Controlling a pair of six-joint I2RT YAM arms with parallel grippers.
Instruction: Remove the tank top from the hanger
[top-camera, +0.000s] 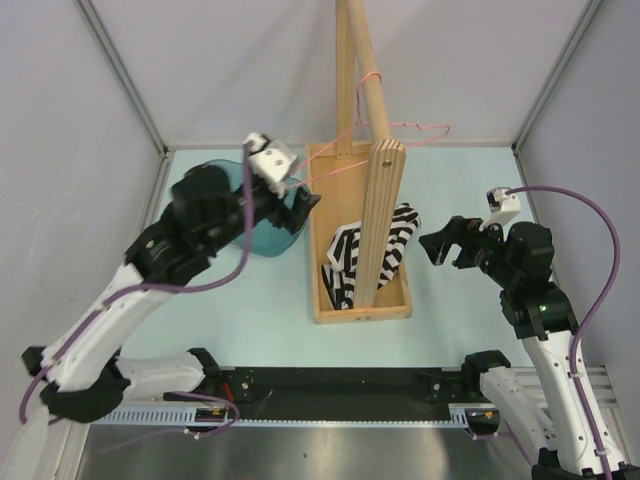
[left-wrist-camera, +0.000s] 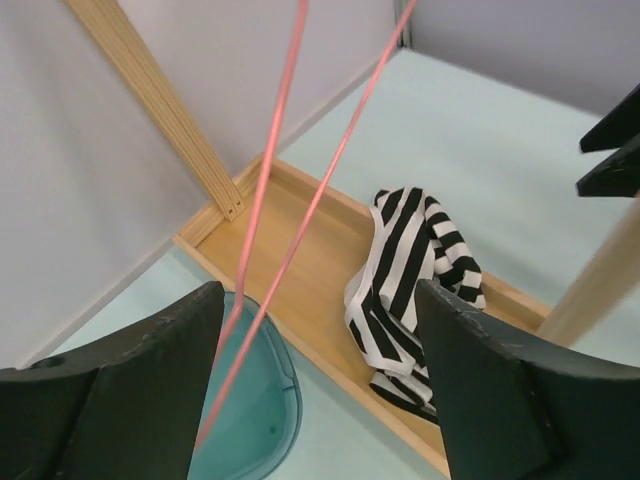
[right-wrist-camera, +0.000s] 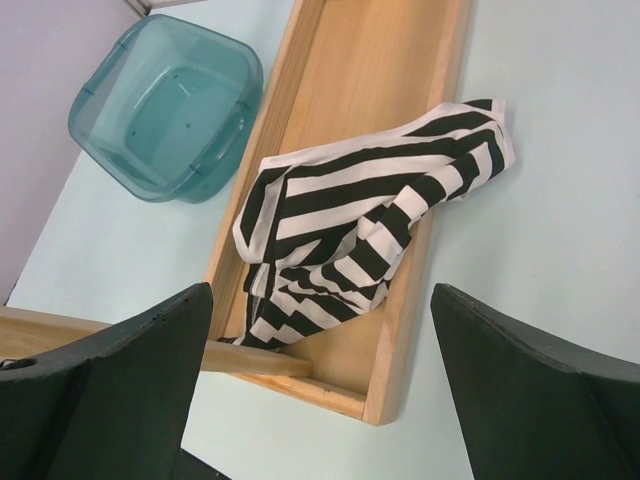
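The tank top (top-camera: 402, 236) lies crumpled as a black and white striped bundle in the wooden tray (top-camera: 392, 308), off the hanger. It also shows in the left wrist view (left-wrist-camera: 405, 265) and the right wrist view (right-wrist-camera: 350, 225). The pink wire hanger (top-camera: 412, 124) hangs bare from the wooden rod (top-camera: 374, 95). My left gripper (top-camera: 304, 199) is open at the hanger's left end. Its two pink wires (left-wrist-camera: 262, 180) run between the jaws (left-wrist-camera: 320, 296), close to the left finger. My right gripper (top-camera: 434, 243) is open and empty, right of the tray, above the tank top (right-wrist-camera: 322, 292).
A teal plastic bin (top-camera: 268, 238) stands left of the tray, under my left gripper, and shows empty in the right wrist view (right-wrist-camera: 165, 105). The wooden stand's upright post (top-camera: 382, 215) rises from the tray. Grey walls close in the back and sides.
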